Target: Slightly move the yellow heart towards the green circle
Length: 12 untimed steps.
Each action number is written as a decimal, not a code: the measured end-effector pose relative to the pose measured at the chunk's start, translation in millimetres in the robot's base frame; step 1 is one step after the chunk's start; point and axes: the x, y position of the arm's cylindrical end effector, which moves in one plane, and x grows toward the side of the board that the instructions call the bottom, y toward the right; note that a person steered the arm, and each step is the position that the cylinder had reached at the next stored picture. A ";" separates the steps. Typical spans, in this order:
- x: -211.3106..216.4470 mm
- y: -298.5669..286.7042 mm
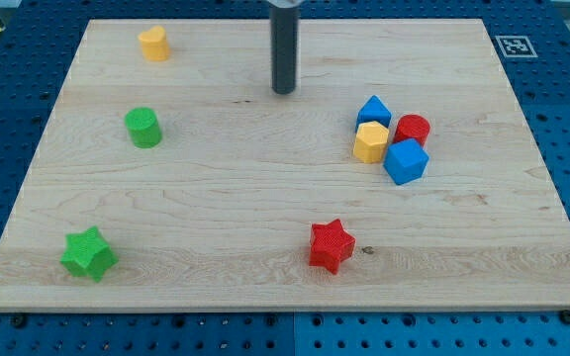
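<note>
Wooden board, yellow heart top left, orientation unclear, above green circle

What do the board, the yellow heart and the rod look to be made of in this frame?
The board looks like pale wood with a matte finish: lengthwise grain lines and small knots show. The yellow heart seems to be matte plastic, uniformly coloured; fine ridging hints at 3D printing, though that is uncertain. The rod ending in my tip looks like dark, smooth metal or plastic; I cannot tell which.
</note>
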 end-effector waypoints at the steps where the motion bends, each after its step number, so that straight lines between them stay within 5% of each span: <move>1: -44.2 -42.0; 2: -57.1 -49.7; 5: 15.8 -74.7; 8: 17.2 -114.8; 12: -66.5 -235.1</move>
